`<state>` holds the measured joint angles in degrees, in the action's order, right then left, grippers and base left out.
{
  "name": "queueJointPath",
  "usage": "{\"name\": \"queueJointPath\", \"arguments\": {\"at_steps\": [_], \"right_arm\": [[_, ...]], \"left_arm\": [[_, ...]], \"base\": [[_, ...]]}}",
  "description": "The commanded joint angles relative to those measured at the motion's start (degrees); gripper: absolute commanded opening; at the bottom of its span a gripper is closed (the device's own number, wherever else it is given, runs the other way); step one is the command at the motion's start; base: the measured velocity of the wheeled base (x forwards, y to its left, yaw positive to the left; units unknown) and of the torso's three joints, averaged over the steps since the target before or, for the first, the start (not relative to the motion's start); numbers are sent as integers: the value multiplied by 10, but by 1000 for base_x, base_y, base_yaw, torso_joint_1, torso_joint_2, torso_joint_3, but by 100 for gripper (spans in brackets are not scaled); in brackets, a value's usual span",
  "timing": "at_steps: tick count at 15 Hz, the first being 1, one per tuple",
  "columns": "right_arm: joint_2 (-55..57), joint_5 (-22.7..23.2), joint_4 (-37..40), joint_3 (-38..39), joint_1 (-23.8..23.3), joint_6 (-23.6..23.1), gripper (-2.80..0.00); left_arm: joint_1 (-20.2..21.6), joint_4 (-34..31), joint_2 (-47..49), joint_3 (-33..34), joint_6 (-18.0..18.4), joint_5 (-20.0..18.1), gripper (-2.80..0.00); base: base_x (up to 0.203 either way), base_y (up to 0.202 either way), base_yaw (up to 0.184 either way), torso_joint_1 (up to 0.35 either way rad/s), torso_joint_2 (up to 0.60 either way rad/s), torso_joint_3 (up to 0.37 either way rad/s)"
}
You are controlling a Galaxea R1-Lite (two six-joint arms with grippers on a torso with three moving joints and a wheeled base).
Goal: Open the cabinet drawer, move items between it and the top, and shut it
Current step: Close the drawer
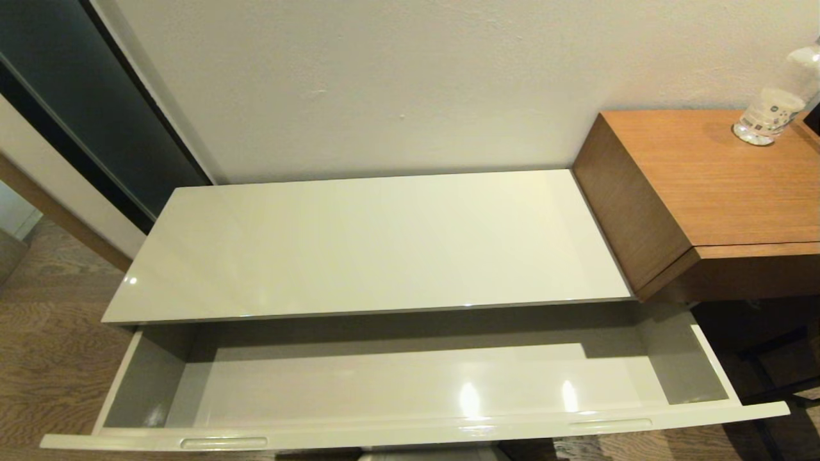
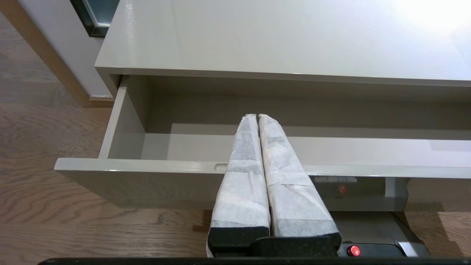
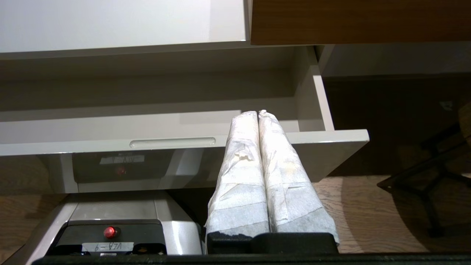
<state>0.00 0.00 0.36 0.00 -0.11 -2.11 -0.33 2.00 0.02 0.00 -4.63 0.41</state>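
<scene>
The drawer [image 1: 410,390] is pulled fully out below the cabinet [image 1: 160,346] top [image 1: 371,243], giving access. Left gripper [image 2: 257,117] and right gripper [image 3: 257,113] are clenched empty, held before the drawer's front edge.

Off to the right stood a brown wood-grain desk [image 1: 717,186], its tabletop carrying one clear plastic bottle [image 1: 772,105] near the far right corner, upright, with a pale label. Behind everything ran a plain cream wall [image 1: 397,83]. At far left, a dark glass panel [image 1: 83,109] leaned along in a black frame. Wood-look floor [image 1: 45,346] spread below on the left, and dark metal legs [image 3: 427,184] stood on the floor under the desk.
</scene>
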Motion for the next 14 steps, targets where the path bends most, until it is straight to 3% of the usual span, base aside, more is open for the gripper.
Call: {"name": "queueJointPath", "arguments": {"at_steps": [1,14], "right_arm": [[0,0,0,1,0,0,-280],[0,1,0,1,0,-2,-280]], "left_arm": [[0,0,0,0,0,0,-280],[0,0,1,0,1,0,-280]], "base": [[0,0,0,0,0,0],[0,0,0,0,0,0]]}}
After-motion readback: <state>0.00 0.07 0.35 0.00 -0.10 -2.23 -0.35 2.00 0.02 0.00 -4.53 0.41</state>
